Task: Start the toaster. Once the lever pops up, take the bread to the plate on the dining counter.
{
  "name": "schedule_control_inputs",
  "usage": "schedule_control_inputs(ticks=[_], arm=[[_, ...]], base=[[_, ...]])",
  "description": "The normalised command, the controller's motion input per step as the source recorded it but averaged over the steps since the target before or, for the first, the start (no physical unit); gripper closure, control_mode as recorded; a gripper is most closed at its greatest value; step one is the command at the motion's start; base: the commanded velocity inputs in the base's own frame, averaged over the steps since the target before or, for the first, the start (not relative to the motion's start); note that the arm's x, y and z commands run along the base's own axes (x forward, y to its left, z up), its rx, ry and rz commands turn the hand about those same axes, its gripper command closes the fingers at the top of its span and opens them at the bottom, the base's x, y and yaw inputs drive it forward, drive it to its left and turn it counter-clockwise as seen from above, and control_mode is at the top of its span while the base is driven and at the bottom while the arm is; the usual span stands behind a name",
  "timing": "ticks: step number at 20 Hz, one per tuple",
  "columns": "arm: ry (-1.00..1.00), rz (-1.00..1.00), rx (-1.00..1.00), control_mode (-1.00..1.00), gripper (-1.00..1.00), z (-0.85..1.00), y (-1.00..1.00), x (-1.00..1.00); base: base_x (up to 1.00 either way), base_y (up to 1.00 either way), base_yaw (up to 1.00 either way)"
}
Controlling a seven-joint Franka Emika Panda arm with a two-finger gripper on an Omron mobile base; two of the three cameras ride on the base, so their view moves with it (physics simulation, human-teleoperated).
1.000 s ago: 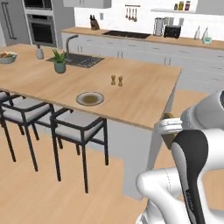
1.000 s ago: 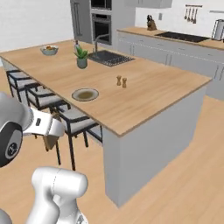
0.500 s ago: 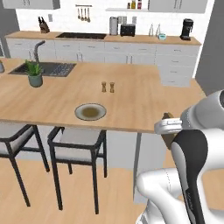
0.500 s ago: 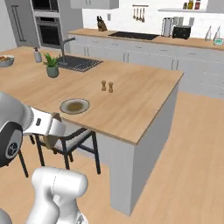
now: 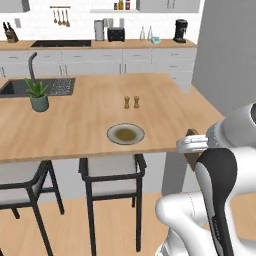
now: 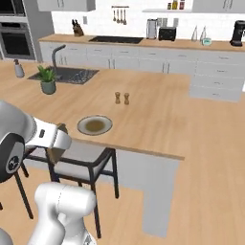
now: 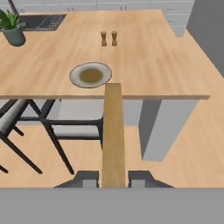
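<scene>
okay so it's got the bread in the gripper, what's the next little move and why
Probably carry the bread forward over the dining counter toward the plate. The gripper is shut on the slice short of the counter's edge, and the plate lies just ahead, slightly left in the hand view.

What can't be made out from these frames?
- Bread faces: hand view shows it edge-on between the fingertips; toasting can't be judged.
- Grip contact: in the left base view the gripper is mostly covered by the arm's white body.
- Toaster lever and slots: too small and far on the back counter.
- Salt and pepper shakers: too small to tell apart.
- Plate centre: blurred; can't tell glaze from residue.
</scene>
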Motion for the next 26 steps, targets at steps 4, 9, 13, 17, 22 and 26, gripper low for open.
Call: schedule_control_inputs(ticks=[4, 9, 13, 17, 22, 26], arm=[[0.00, 0.00, 0.00, 1.00, 1.00, 0.00, 0.00, 0.00], [0.00, 0.00, 0.00, 1.00, 1.00, 0.00, 0.00, 0.00], [0.00, 0.00, 0.00, 1.00, 1.00, 0.00, 0.00, 0.00], [0.00, 0.00, 0.00, 1.00, 1.00, 0.00, 0.00, 0.00], [0.00, 0.00, 0.00, 1.00, 1.00, 0.00, 0.00, 0.00], [0.00, 0.00, 0.00, 1.00, 1.00, 0.00, 0.00, 0.00]], base=[[0.01, 0.93, -0.40], [0.26, 0.49, -0.20], [0.46, 0.00, 0.00], [0.45, 0.00, 0.00], [0.52, 0.08, -0.01], [0.62, 0.14, 0.00]])
